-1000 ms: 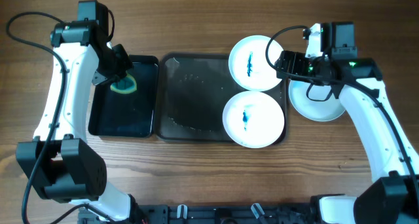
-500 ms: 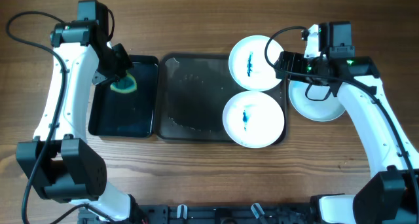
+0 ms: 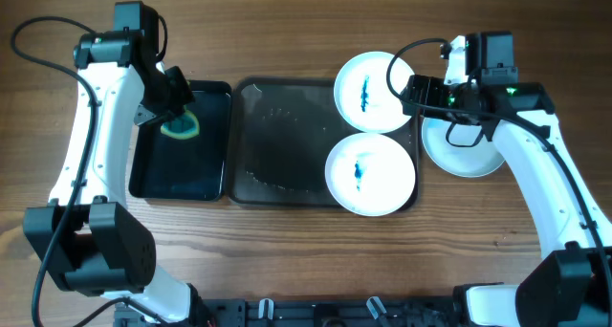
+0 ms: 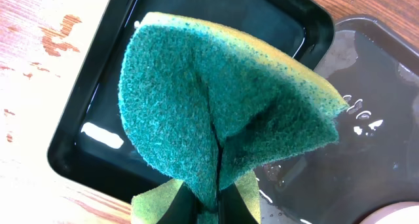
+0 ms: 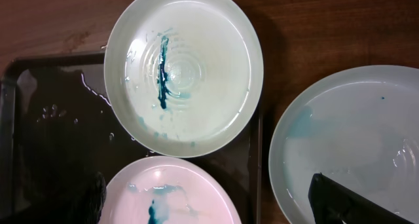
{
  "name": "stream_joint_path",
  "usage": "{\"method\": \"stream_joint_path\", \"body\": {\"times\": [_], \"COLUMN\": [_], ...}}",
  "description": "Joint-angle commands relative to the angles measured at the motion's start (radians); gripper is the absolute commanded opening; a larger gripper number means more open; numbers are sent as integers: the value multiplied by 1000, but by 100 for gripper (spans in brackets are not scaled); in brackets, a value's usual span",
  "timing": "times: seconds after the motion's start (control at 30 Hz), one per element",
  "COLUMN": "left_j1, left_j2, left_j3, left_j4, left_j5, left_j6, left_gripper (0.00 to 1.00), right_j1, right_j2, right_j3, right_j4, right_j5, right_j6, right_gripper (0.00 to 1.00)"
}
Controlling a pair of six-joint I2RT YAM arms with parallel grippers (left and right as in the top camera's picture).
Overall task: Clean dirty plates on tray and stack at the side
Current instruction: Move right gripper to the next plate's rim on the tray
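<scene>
On the far left, the left gripper [image 3: 175, 99] hangs over the rear end of the small black tray [image 3: 182, 179], its jaws clamped on a green sponge [image 4: 222, 112]. The sponge is folded up between them, scouring face outward with a yellow layer showing at its edge. The small black tray is glossy and sits on the wooden table [image 3: 287, 260], just beside the left rim of the grey tray [image 3: 277, 145]. The floor of the grey tray is wet, with droplets scattered over its bare left and middle. At the tray's right end lies the front plate [image 3: 370, 174], with a short blue streak at its centre. Behind it, and touching or nearly touching it, is the rear plate [image 3: 371, 90]. It also carries a blue streak and sits across the tray's far right corner, with part of it overhanging the table. Right of the tray, directly on the table, is the third plate [image 5: 353, 139], which shows only faint bluish smears. The right gripper [image 3: 435, 98] hovers between the rear plate and the third plate and holds nothing. Its jaws look spread: in the wrist view one dark finger shows at the lower right and a blurred dark shape, probably the other, at the lower left.
</scene>
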Motion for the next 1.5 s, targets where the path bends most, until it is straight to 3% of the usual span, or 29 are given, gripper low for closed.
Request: {"method": "stream_joint_path", "body": {"times": [0.0, 0.4, 0.57, 0.8, 1.07, 1.2, 1.3, 1.47], "left_j1": [-2, -2, -2, -2, -25, -68, -101, -134], "left_j2": [-3, -3, -3, -3, -3, -3, -3, -3], "left_j3": [6, 6, 6, 6, 6, 6, 6, 6], "left_j4": [-14, 24, 84, 86, 119, 150, 151, 164], "left_j5": [9, 10, 129, 133, 132, 132, 132, 125], "left_j6": [16, 16, 15, 15, 16, 16, 16, 15], "left_gripper": [4, 4, 4, 4, 4, 4, 4, 4], "right_j1": [2, 2, 2, 2, 2, 2, 2, 0], "right_j2": [15, 15, 15, 15, 15, 15, 15, 34], "right_j3": [6, 6, 6, 6, 6, 6, 6, 52], "right_j4": [3, 3, 3, 3, 93, 111, 127, 137], "right_j5": [13, 13, 13, 13, 15, -6, -6, 26], "right_j6": [8, 8, 8, 8, 233, 227, 171, 146], "right_gripper": [100, 100, 100, 100, 100, 100, 88, 86]}}
